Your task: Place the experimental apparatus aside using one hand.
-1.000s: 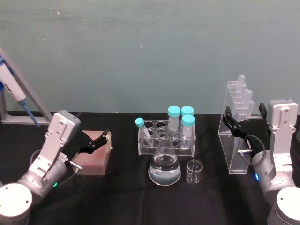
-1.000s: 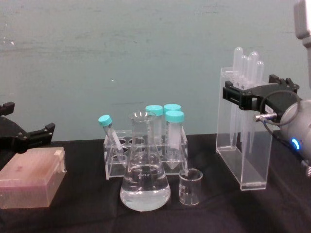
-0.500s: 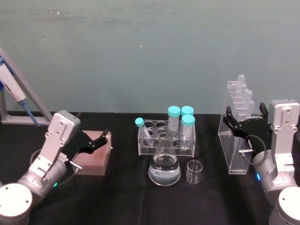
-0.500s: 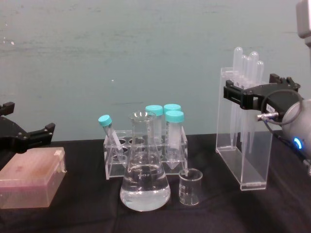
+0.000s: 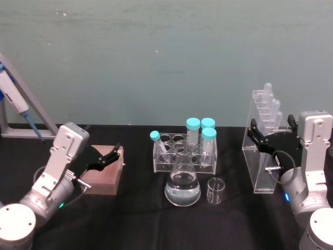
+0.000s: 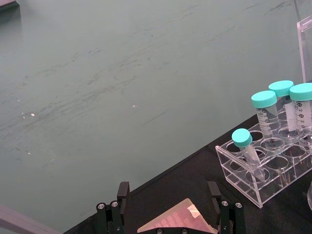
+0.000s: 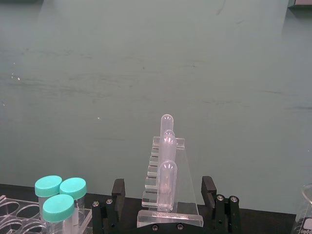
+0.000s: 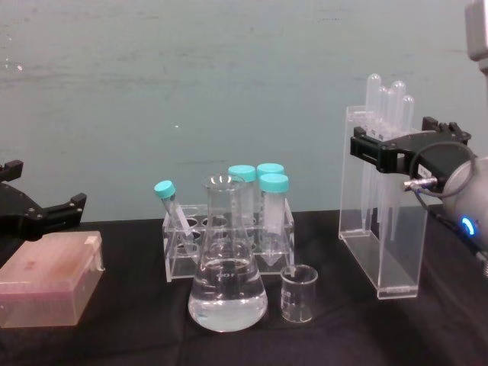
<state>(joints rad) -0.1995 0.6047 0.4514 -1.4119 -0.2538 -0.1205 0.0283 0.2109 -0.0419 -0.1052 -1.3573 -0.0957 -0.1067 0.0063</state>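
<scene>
Head cam looks down from high; chest cam sits low, looks across. Both see the flask (image 5: 182,182) & tube rack (image 5: 158,167); wrist cams sit close, facing the wall (image 5: 156,62).

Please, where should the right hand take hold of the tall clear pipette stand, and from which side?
Grip the pipette stand by its two broad flat sides, high up, coming from the robot's side, as the open right hand is lined up. It stands upright and thin; pipettes on top likely block a descent.
</scene>
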